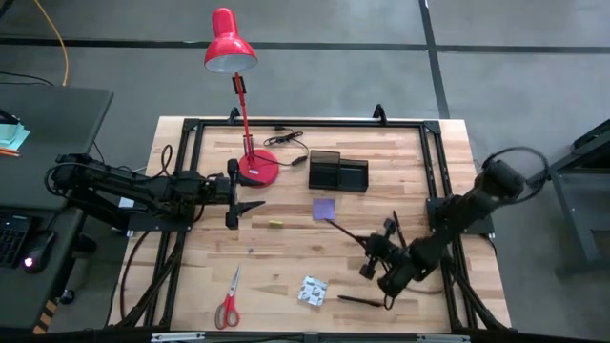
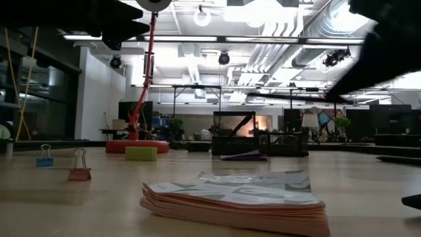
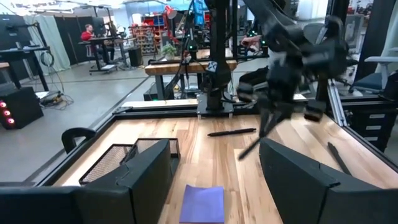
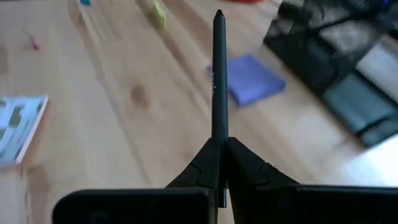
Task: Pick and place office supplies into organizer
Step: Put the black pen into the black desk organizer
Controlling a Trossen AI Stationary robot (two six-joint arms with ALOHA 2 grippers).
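My right gripper is shut on a thin black pen above the table's right half. The pen's free end points toward the purple notepad and the black organizer behind it. A second pen lies flat near the front edge, and a third pen lies beside my right arm. Red-handled scissors, the white-blue packet and a tiny yellow piece lie flat on the wood. My left gripper waits open at the left, holding nothing. My right gripper pinches the pen close to its rear end between the two fingertips. A short stub shows behind them. The pen runs forward in line with the fingers, toward the table's far left. It is lifted clear of the table.
A red desk lamp stands on its round base left of the organizer, its cord trailing behind. Two binder clips stand on the wood. A black frame borders the table.
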